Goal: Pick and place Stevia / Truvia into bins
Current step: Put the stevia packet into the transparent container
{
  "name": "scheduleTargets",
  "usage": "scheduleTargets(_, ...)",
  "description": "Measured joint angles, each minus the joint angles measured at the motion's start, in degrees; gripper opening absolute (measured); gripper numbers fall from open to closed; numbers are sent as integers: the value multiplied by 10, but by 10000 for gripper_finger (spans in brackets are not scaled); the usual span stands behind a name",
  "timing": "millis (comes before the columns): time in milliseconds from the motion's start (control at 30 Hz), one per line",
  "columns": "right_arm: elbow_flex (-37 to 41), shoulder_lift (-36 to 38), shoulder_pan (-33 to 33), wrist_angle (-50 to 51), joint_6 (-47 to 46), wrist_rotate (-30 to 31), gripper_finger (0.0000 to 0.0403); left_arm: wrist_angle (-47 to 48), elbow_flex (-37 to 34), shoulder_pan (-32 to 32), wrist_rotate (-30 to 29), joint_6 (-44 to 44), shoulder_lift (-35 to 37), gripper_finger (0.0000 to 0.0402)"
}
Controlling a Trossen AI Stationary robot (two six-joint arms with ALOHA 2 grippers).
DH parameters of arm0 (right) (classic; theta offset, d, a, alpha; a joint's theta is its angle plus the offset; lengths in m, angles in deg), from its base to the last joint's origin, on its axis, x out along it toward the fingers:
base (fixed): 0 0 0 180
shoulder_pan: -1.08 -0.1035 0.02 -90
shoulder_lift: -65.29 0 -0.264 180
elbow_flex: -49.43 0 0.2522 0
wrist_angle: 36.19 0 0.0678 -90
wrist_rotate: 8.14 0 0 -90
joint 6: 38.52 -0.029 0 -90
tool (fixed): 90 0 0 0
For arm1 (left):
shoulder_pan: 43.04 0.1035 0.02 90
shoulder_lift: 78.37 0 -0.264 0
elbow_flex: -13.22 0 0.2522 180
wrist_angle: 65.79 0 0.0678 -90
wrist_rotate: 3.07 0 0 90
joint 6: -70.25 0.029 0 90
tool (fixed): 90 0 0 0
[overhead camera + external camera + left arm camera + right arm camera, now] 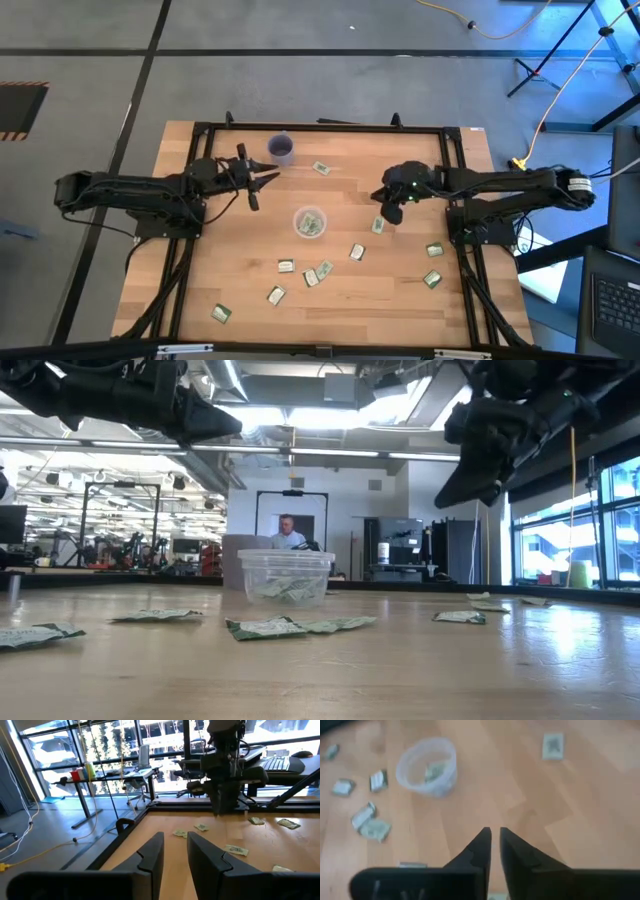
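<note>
The clear cup point(309, 222) stands upright mid-table and holds a few green-and-white sachets point(434, 771); it also shows in the low view point(286, 575). Several more sachets lie flat on the wood, such as one point(378, 226) just under my right gripper and one point(321, 168) toward the far edge. My right gripper point(390, 213) hangs above the table right of the cup, pointing down, its fingers point(495, 834) shut with nothing between them. My left gripper point(272, 180) hovers left of and beyond the cup, level, its fingers point(175, 840) a little apart and empty.
A purple cup point(282, 148) stands near the far edge, close to my left gripper. Sachets are scattered over the near half point(285, 266) and the right side point(433, 250). A black frame point(320, 127) borders the table. A person sits in the room behind point(287, 532).
</note>
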Motion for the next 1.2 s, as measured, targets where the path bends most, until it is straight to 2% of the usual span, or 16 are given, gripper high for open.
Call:
scheduleTargets(167, -16, -24, 0, 26, -32, 4, 109, 12, 0, 0, 0, 0, 0, 83)
scheduleTargets(333, -17, -25, -11, 68, -70, -24, 134, 17, -1, 0, 0, 0, 0, 83)
scheduleTargets(433, -17, -25, -28, 114, -106, -17, 135, 18, -2, 0, 0, 0, 0, 83)
scheduleTargets(600, -17, -54, -59, 140, -137, 48, 125, 18, -2, 0, 0, 0, 0, 83)
scheduleTargets(933, -17, -183, -82, 113, -166, 50, 116, 31, -2, 0, 0, 0, 0, 84)
scheduleTargets(1200, -19, -237, -87, 88, -162, 55, 116, 33, -2, 0, 0, 0, 0, 84)
